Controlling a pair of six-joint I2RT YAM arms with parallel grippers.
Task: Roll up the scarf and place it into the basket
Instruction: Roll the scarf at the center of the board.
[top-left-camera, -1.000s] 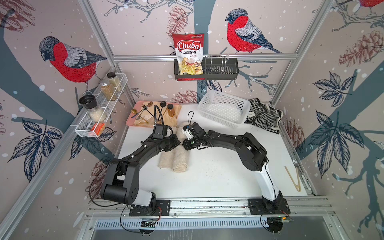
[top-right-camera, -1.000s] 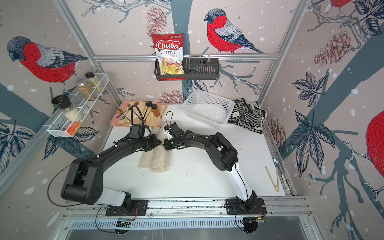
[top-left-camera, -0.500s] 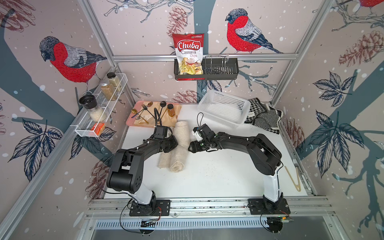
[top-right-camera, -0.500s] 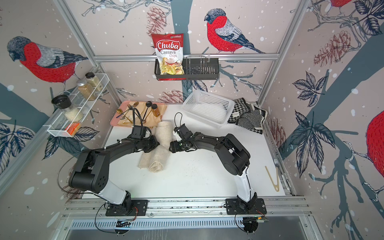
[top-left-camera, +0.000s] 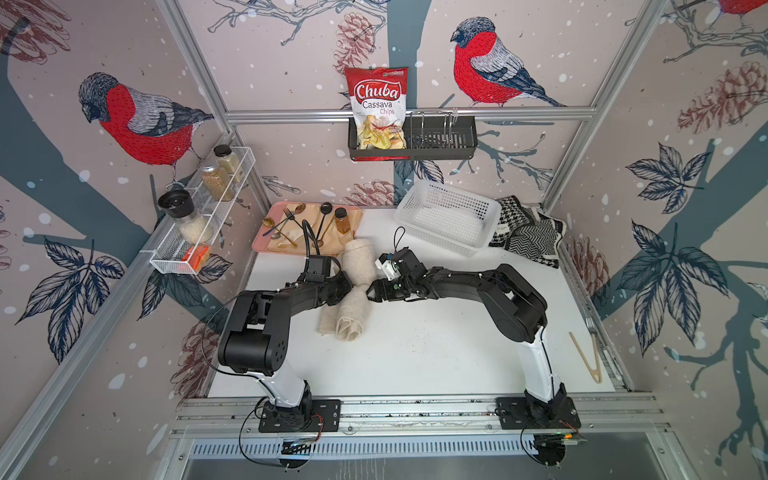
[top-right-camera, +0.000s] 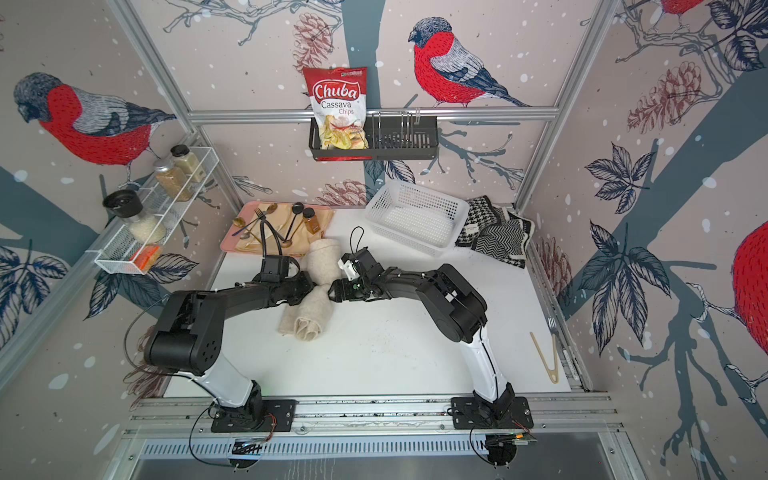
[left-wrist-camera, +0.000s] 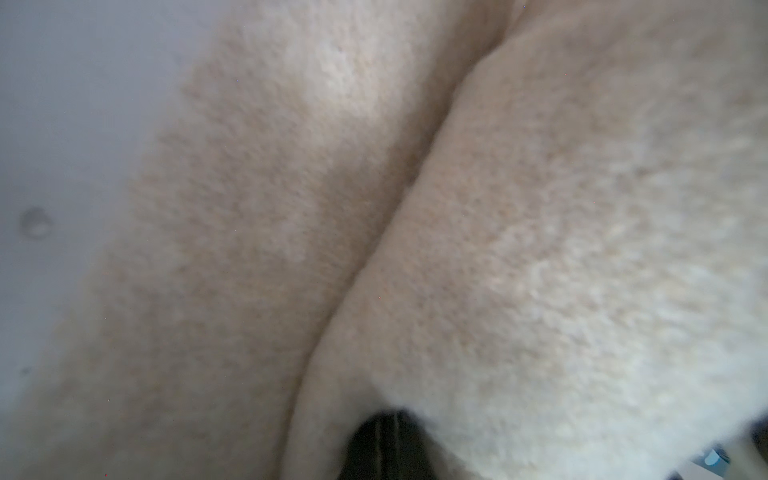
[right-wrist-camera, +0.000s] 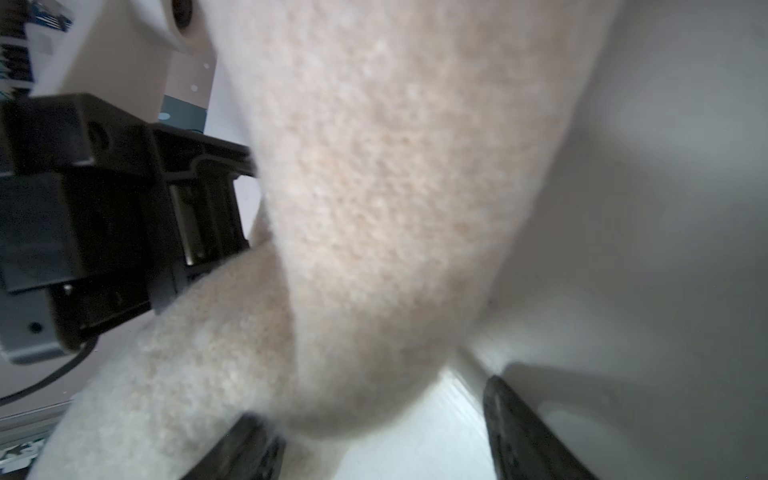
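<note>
The scarf (top-left-camera: 352, 320) is a cream roll lying left of the table's middle, seen in both top views (top-right-camera: 309, 318). It is squeezed narrow at its waist. My left gripper (top-left-camera: 348, 289) is shut on that waist from the left. In the left wrist view the scarf (left-wrist-camera: 540, 208) fills the picture over the closed fingers (left-wrist-camera: 382, 440). My right gripper (top-left-camera: 369, 292) stands open against the roll's right side, and the scarf (right-wrist-camera: 395, 208) bulges just ahead of its spread fingers (right-wrist-camera: 519, 428). The white perforated basket (top-left-camera: 441, 246) sits at the back, right of the scarf, with nothing in it.
A pink tray (top-left-camera: 262, 241) with cutlery and a small bottle lies just behind the scarf. Black-and-white cloths (top-left-camera: 525, 235) are heaped beside the basket. Wooden tongs (top-left-camera: 588, 353) lie at the right edge. A wire rack (top-left-camera: 203, 224) and a black caddy (top-left-camera: 440, 139) hang on the walls.
My right gripper has opened. The roll's far end now shows. My left gripper has come down onto the waist.
</note>
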